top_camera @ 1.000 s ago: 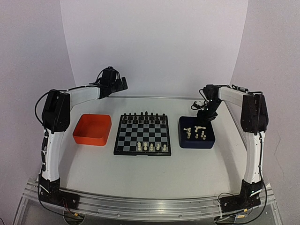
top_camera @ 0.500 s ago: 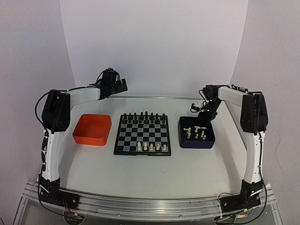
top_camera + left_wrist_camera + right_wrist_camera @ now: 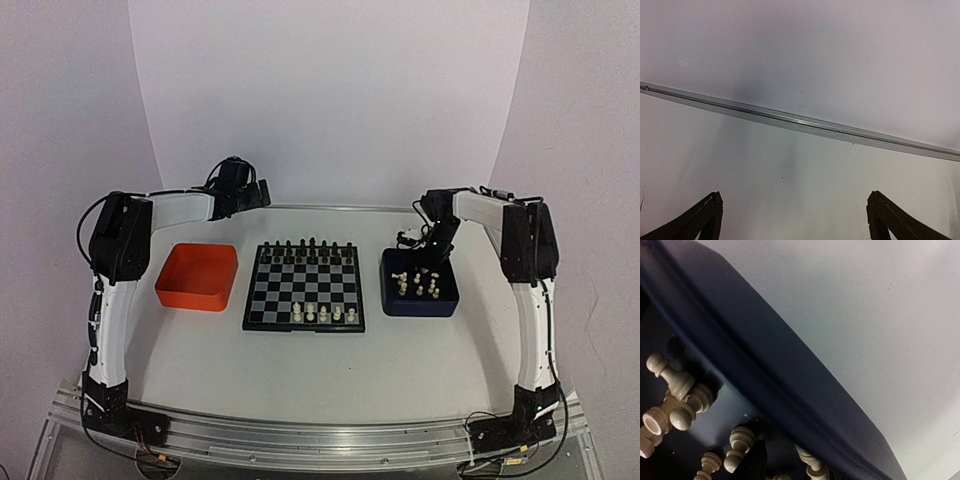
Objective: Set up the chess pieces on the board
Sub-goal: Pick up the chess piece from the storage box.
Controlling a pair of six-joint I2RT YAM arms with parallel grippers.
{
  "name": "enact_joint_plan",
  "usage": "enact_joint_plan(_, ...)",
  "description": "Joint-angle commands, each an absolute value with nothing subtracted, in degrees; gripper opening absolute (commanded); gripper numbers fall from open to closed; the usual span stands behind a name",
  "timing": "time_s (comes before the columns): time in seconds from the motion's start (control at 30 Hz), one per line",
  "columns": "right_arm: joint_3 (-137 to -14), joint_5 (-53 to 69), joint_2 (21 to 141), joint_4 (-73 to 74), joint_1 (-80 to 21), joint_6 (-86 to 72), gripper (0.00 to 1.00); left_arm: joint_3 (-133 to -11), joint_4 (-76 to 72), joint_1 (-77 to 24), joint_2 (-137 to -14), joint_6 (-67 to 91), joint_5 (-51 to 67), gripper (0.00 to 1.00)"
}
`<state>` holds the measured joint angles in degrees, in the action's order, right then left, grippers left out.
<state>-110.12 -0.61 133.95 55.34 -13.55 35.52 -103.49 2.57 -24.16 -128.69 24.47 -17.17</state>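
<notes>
The board (image 3: 304, 288) lies mid-table, with a few cream-white chess pieces (image 3: 323, 314) on its near rows and black chessmen along the far row. More white pieces (image 3: 418, 286) lie in the dark blue tray (image 3: 447, 299). My right gripper (image 3: 428, 258) reaches into that tray's far side. In the right wrist view its jaws (image 3: 790, 466) stand partly open around an upright white piece (image 3: 812, 467), with a gap showing beside the dark finger (image 3: 753, 461). Other white pieces (image 3: 675, 400) lie to the left. My left gripper (image 3: 246, 190) hovers at the back, open and empty (image 3: 794, 196).
An orange tray (image 3: 197, 277) sits left of the board. The blue tray's wall (image 3: 790, 390) runs close past my right fingers. A metal rail (image 3: 800, 121) marks the table's far edge, just ahead of my left gripper.
My right gripper has shifted down toward the tray's far side, and its jaws have narrowed. The left wrist has dipped slightly.
</notes>
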Motion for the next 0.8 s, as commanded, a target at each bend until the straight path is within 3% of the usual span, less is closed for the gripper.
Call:
enact_joint_plan(0.0,-112.68,-2.09,135.08,56.54,-13.95,36.86,0.34,-102.52,0.82,-23.85,-124.09,25.23,-18.5,1.0)
enact_joint_plan(0.33,-113.67,-0.47,134.47,56.42,-13.94,32.81,0.03,-99.72,0.26,-23.83,-121.99,26.1,-18.63,1.0)
enact_joint_plan(0.57,-109.84,3.0,127.6,53.58,-13.97,26.89,0.0,-92.92,-7.29,-23.93,-117.05,25.01,-16.09,1.0)
enact_joint_plan(0.77,-98.83,9.04,113.55,44.87,-13.95,20.61,0.0,-84.44,-17.83,-24.69,-111.06,23.85,-9.93,1.0)
